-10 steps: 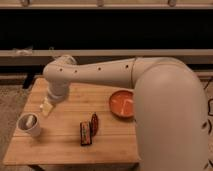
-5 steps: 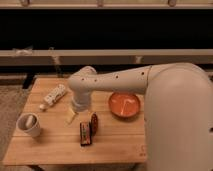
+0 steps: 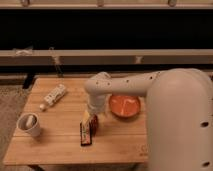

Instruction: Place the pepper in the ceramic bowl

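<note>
The dark red pepper (image 3: pixel 95 123) lies on the wooden table (image 3: pixel 55 145), right beside a flat black bar (image 3: pixel 86 135). The orange-red ceramic bowl (image 3: pixel 124 106) stands empty just right of it, near the table's right side. My gripper (image 3: pixel 89 118) hangs down from the white arm (image 3: pixel 130 86), directly over the pepper's upper end and the top of the bar. It covers part of both. I cannot see whether it touches the pepper.
A white mug (image 3: pixel 29 125) stands at the table's left front. A white tube (image 3: pixel 53 95) lies at the back left. My large white arm body (image 3: pixel 180 125) fills the right side. Dark shelving runs behind the table.
The arm has swung from the table's left side to the right and come down, so the gripper now sits over the pepper and the bar. The objects have not moved.
</note>
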`<state>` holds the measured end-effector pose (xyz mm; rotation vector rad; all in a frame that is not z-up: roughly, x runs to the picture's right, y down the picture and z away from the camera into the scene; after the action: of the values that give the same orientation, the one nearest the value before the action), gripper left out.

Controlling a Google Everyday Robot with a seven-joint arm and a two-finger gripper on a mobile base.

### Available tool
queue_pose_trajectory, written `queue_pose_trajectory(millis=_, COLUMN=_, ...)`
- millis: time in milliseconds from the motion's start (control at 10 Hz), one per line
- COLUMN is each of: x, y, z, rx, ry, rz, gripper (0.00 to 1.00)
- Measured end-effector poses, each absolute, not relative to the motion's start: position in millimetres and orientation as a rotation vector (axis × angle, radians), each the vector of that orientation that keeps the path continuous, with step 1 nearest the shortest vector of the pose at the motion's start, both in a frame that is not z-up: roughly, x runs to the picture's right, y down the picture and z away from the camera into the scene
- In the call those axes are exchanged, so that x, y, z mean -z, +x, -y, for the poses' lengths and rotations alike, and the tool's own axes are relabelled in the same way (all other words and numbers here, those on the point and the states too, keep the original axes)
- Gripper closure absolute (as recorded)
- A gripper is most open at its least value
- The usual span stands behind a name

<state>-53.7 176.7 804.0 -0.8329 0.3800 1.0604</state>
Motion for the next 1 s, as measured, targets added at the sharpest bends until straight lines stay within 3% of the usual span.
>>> queue_pose_trajectory(millis=700, x=-848.7, y=-51.6, z=-164.1, rx=-1.073, ry=-0.812, rz=-0.433, gripper=0.2)
queue_pose_trajectory(millis=800, x=-851.7, y=-53.8, z=-164.8, rx=-1.08, ry=-0.815, rz=-0.442, gripper=0.23)
queue_pose_trajectory(millis=1000, x=-858.5, y=-57.1, z=-171.1, rx=-1.101, ry=-0.839, rz=-0.47, gripper=0.43)
